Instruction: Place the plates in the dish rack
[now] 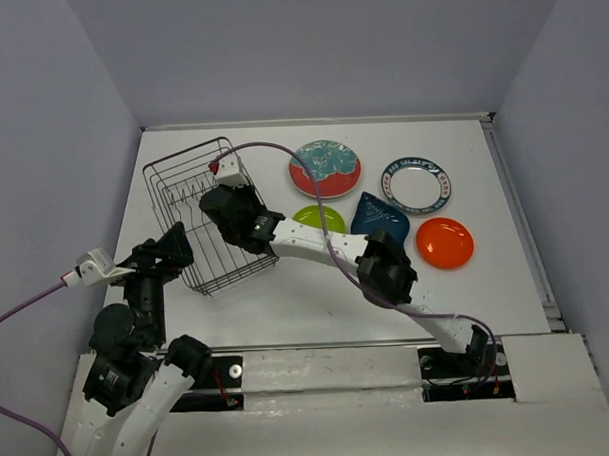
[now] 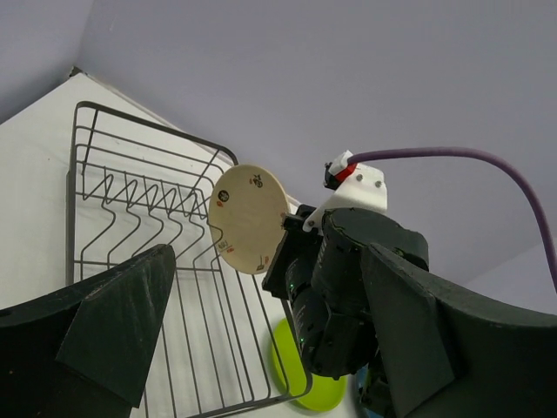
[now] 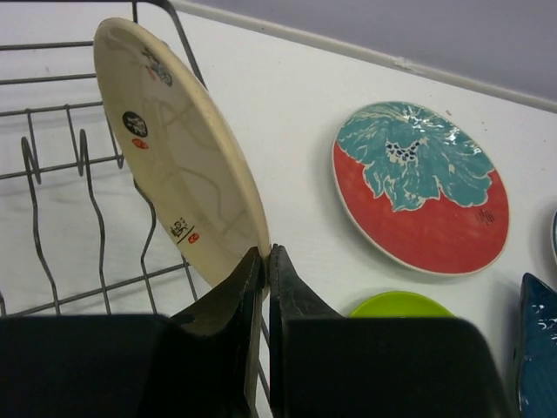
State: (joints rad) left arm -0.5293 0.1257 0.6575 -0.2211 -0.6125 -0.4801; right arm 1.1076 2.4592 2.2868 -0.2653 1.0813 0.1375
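Observation:
My right gripper (image 3: 266, 252) is shut on the rim of the beige plate (image 3: 174, 148) and holds it on edge over the right part of the black wire dish rack (image 1: 206, 216). The left wrist view shows the beige plate (image 2: 248, 218) above the rack's prongs. My left gripper (image 2: 265, 331) is open and empty beside the rack's near left corner. Flat on the table lie the red and teal plate (image 1: 324, 168), the white blue-rimmed plate (image 1: 416, 184), the lime green plate (image 1: 319, 219), the dark blue leaf plate (image 1: 380, 215) and the orange plate (image 1: 445, 242).
The right arm (image 1: 315, 246) stretches across the table from the near right base to the rack. Grey walls close in the table on the left, back and right. The lime green plate lies right beside the rack's right wall.

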